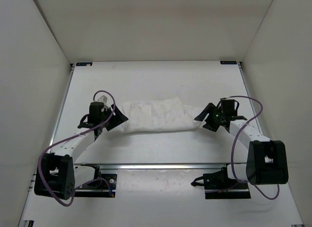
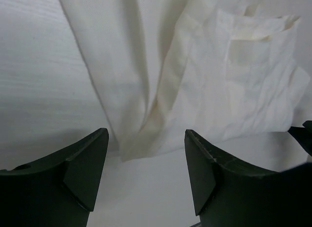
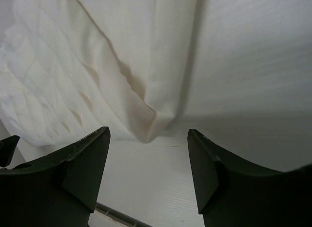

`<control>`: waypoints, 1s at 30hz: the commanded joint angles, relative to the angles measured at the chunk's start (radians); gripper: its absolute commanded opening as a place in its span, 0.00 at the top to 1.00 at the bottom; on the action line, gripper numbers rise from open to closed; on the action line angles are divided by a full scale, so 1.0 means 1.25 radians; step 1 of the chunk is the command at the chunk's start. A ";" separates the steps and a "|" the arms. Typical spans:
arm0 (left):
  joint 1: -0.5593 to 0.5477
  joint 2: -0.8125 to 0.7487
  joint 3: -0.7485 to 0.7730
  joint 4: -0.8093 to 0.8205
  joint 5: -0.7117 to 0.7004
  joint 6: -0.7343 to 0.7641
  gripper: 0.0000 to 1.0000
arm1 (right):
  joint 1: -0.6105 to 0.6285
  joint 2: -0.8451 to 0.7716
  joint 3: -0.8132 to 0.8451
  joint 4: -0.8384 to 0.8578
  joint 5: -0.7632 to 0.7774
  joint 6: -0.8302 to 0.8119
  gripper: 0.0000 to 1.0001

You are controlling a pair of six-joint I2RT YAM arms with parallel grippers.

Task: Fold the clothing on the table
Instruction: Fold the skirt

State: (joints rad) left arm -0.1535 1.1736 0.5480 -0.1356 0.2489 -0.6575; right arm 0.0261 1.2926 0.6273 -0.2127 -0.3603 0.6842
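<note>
Plain white walls on three sides, seen only from above. Left wall (image 1: 29, 66) slanting outward, filling the left edge from far to near. Right wall (image 1: 287, 51) mirrored on the right side. Far wall (image 1: 156, 27) flat across the back, joined to both at faint grey seams. Matte, evenly pale, slightly shaded low along the far edge.

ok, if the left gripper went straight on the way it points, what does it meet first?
Likely the clothing: its folded corner lies right ahead of the open left gripper, in line with the gap between its jaws. Depth is unclear, so it might touch the table first.
</note>
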 commanded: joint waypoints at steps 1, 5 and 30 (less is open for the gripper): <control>-0.010 0.000 -0.039 -0.009 -0.045 0.023 0.25 | 0.019 0.019 -0.029 0.073 -0.001 0.001 0.38; -0.040 0.054 -0.047 0.007 -0.053 0.029 0.24 | 0.054 0.085 0.001 0.090 0.008 0.002 0.37; -0.199 0.321 -0.005 0.242 -0.040 -0.065 1.00 | 0.110 0.107 0.284 -0.137 0.060 -0.200 1.00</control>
State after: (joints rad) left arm -0.3901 1.5314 0.5419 0.1707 0.1986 -0.7128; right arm 0.0898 1.4086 0.8268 -0.3435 -0.2981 0.5323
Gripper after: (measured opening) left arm 0.028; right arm 0.034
